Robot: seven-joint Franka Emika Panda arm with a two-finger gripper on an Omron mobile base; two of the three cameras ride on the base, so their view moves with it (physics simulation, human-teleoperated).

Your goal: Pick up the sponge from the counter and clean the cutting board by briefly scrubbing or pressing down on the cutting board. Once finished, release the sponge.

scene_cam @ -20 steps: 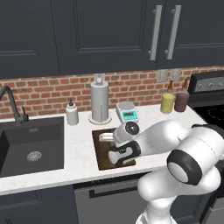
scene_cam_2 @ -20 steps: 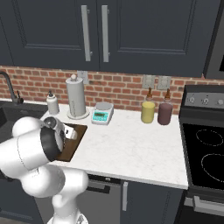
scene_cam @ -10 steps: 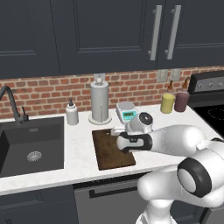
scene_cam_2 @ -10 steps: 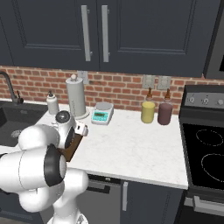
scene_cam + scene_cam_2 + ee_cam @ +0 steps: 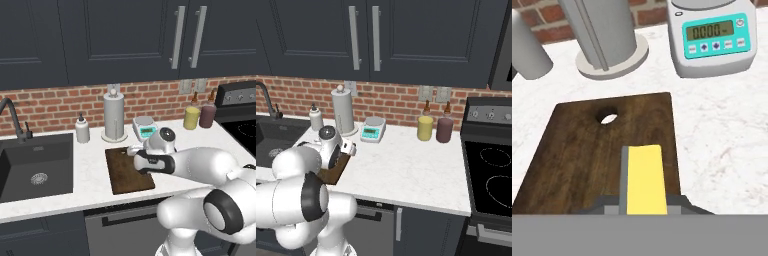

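- Over the cutting board [image 5: 587, 150], the tool [image 5: 643, 200] is clamped on the sponge [image 5: 644, 180], which juts forward from the jaws with its yellow side showing to the hand camera.
- Between the board's round hole [image 5: 608, 118] and the tool, the sponge lies along the board's right half; I cannot tell whether it touches the wood or hangs just above it.
- Risk one: the sponge sits close to the board's right edge, so a scrub stroke toward that side could run off onto the bare worktop [image 5: 722, 130] and clean nothing.
- Risk two: pressing down hard with an edge-on grip could squash or twist the soft block out of the jaws, leaving it dropped before the scrubbing counts.
- Risk three: the board lies loose on the stone, so a sideways rub with heavy pressure could shove it toward the sink [image 5: 35, 165] rather than wipe it.
- Risk four: the paper towel holder [image 5: 604, 30] and the kitchen scale [image 5: 714, 37] stand just beyond the board's far edge; a long forward stroke could bump them.
- Risk five: letting go while the tool is tilted or raised could let the sponge tumble off the board's edge.
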